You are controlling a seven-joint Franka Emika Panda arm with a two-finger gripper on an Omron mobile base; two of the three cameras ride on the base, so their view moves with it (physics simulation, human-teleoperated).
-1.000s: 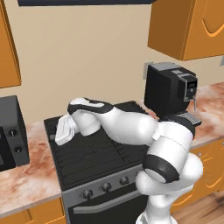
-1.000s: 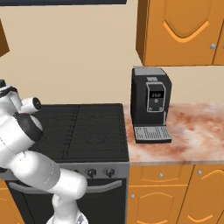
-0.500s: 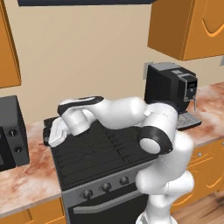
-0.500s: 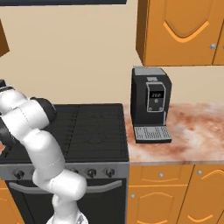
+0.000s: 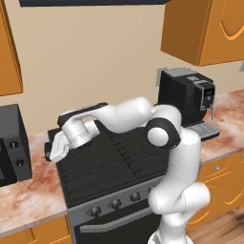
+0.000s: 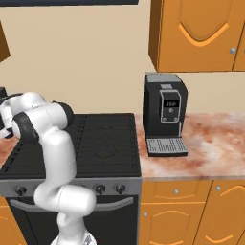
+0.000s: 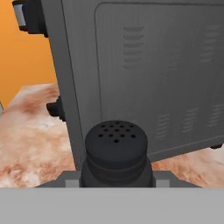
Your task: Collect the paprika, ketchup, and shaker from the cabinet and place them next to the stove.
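My gripper (image 7: pixel 116 176) is shut on the shaker (image 7: pixel 116 151), a small black cylinder with a perforated rounded top. In the left base view the gripper (image 5: pixel 51 152) hangs low at the left edge of the stove (image 5: pixel 112 164), over the strip of counter (image 5: pixel 33 190) between the stove and a microwave (image 5: pixel 12 143). The hand view faces the microwave's grey side (image 7: pixel 148 74) from close by. A plain-sided orange cabinet (image 5: pixel 8 52) hangs at the upper left. The paprika and the ketchup are out of view.
A black coffee machine (image 5: pixel 186 95) stands on the counter right of the stove, also in the right base view (image 6: pixel 162 112). Orange cabinets with grooved doors (image 6: pixel 196 33) hang above it. The marbled counter (image 6: pixel 210 148) stretches to the right.
The arm has swung left across the cooktop and stretched out. The hand with the shaker has gone from above the stove's back left down to its left edge.
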